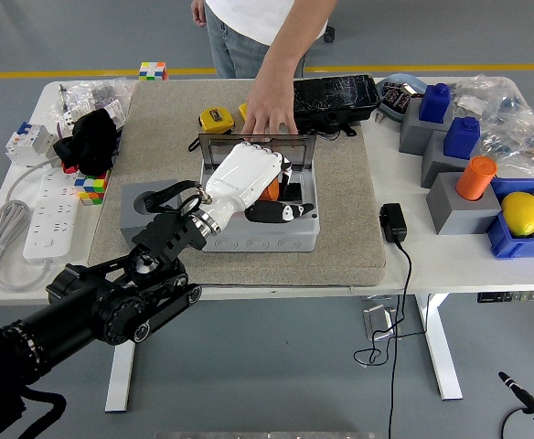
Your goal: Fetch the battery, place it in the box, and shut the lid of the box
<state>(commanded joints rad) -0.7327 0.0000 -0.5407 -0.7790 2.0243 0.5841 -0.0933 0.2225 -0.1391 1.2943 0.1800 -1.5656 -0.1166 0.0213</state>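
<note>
Battery: we see an orange cylindrical battery [272, 187] inside the grey plastic box [276, 233], mostly hidden under the white-shelled left hand [249, 181].
Left hand: we see it reaching into the grey plastic box from the box's left, fingers curled down around the orange battery; we cannot tell whether they truly grip it or only cover it. A dark thumb with a white tip [281, 212] lies across the box interior, nearer us than the battery.
Box: it sits on the tan felt mat [340, 210], open side up.
Lid: the clear hinged lid [249, 144] stands up at the far edge of the box.
Person: a person's hand [269, 108] rests fingers-down on the mat just beyond the box, touching or nearly touching the top of the lid.
Beyond the box: a yellow tape measure [216, 119] lies on the mat to the far left of the box, and a black plastic tray [336, 96] to its far right.
Left of the box: a grey block with a round recess [144, 203] sits beside it.
Right of the box: a black power adapter [393, 222] lies on the white tabletop [450, 256] just off the mat.
</note>
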